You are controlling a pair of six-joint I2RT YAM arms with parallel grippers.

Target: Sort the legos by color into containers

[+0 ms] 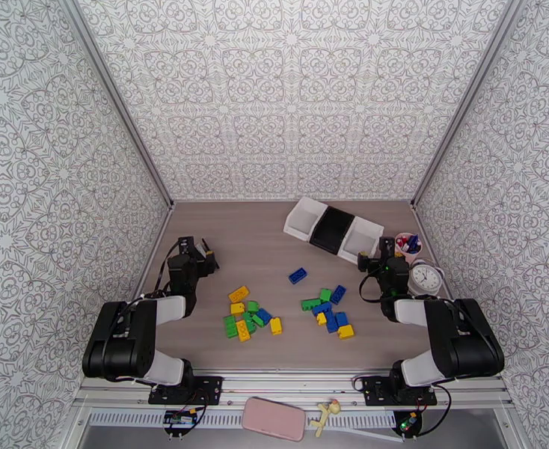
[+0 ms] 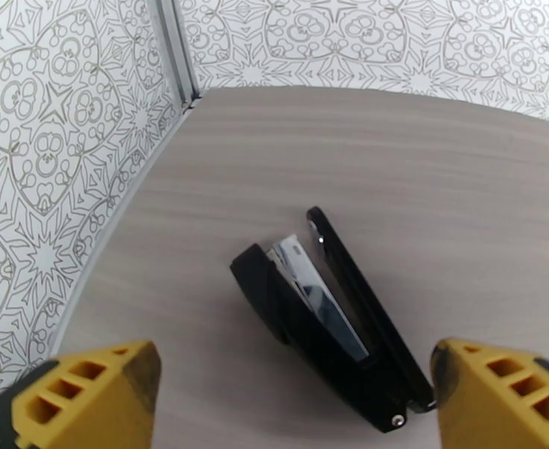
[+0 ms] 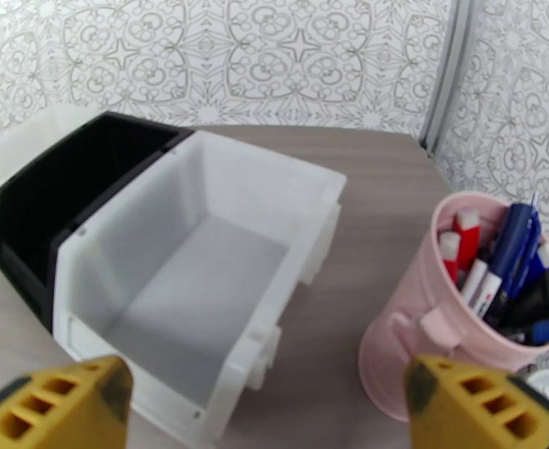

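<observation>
The bricks [image 1: 238, 293] lay in two close heaps on the table [image 1: 259, 241], hard to count. Farther, the left gripper [image 2: 293, 368] hung spread wide over a stapler [image 2: 304, 316]; the right gripper [image 3: 267, 383], wide too, faced the bins [image 3: 200, 181] near the far edge

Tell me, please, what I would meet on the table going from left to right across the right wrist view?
In order: far white bin → black bin → near white bin → pink pen cup.
</observation>
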